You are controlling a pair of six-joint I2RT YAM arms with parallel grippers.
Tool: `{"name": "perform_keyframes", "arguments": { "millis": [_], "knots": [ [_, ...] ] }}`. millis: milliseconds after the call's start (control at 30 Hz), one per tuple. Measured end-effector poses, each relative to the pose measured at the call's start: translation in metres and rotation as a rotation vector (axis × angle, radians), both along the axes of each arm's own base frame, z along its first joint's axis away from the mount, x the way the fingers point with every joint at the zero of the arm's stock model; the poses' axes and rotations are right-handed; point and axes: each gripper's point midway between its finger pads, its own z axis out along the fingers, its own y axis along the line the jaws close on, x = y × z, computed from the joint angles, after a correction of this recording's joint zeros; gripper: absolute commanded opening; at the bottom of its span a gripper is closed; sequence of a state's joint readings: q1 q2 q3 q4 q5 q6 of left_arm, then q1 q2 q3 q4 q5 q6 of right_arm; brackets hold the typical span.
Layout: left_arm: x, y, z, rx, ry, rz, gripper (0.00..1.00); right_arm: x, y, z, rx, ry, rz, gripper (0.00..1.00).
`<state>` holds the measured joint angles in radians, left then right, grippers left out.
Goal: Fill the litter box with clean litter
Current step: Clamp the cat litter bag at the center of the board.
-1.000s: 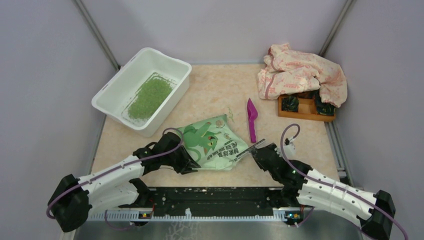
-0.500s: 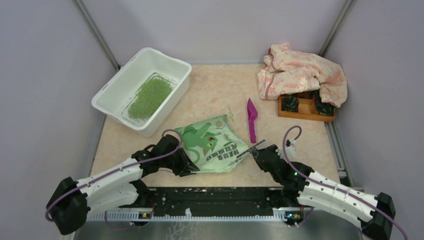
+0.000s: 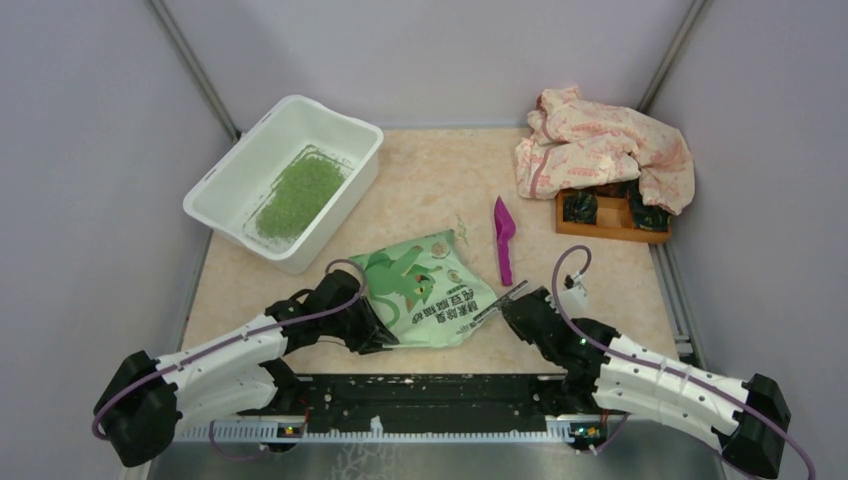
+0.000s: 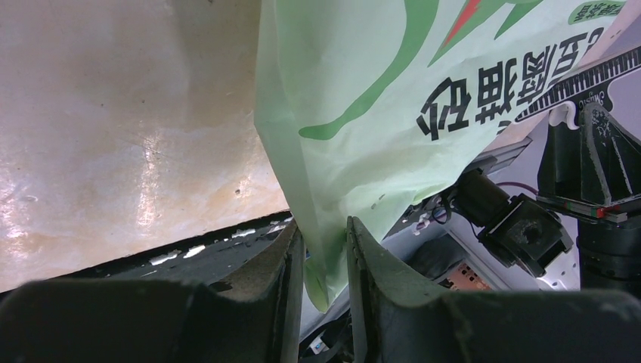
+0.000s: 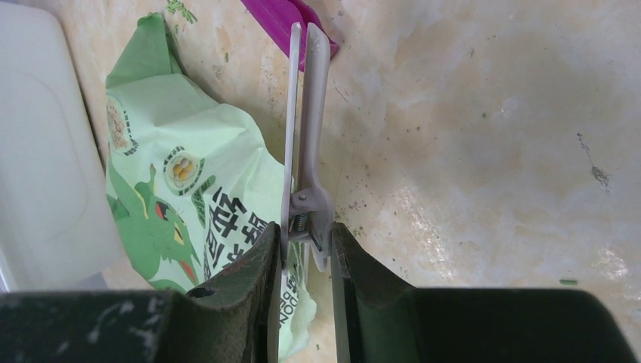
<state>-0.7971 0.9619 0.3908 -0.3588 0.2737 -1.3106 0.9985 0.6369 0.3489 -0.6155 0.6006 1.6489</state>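
Observation:
The white litter box (image 3: 226, 190) stands at the far left with a patch of green clean litter (image 3: 298, 195) on its floor. The light green printed litter bag (image 3: 425, 290) lies on the table between my grippers. My left gripper (image 3: 376, 336) is shut on the bag's near-left corner, with the bag (image 4: 393, 98) hanging between the fingers (image 4: 291, 261). My right gripper (image 3: 512, 308) is shut on the handle end of a long grey bag clip (image 5: 305, 128) at the bag's right edge (image 5: 189, 197). The clip's arms point away towards the purple scoop (image 5: 283, 15).
A purple scoop (image 3: 503, 238) lies just beyond the bag. A crumpled pink patterned cloth (image 3: 600, 150) partly covers an orange wooden compartment tray (image 3: 605, 225) at the far right. Grey walls enclose the table; the arm base rail (image 3: 430, 400) runs along the near edge.
The right arm has stayed in place with the clip in its jaws. The left gripper still holds the bag corner and has barely moved.

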Motion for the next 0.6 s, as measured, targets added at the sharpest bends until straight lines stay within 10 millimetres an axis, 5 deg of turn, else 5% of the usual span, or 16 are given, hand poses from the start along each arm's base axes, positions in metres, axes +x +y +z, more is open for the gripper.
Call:
{"name": "perform_keyframes", "arguments": {
  "millis": [400, 600],
  "knots": [
    [-0.001, -0.008, -0.004, -0.027, 0.012, -0.026, 0.31, 0.000, 0.001, -0.001, -0.016, 0.001, 0.012, 0.00],
    [-0.002, -0.014, -0.004, -0.042, 0.016, -0.042, 0.31, 0.001, 0.003, 0.003, -0.010, -0.006, 0.017, 0.06]
  ]
}}
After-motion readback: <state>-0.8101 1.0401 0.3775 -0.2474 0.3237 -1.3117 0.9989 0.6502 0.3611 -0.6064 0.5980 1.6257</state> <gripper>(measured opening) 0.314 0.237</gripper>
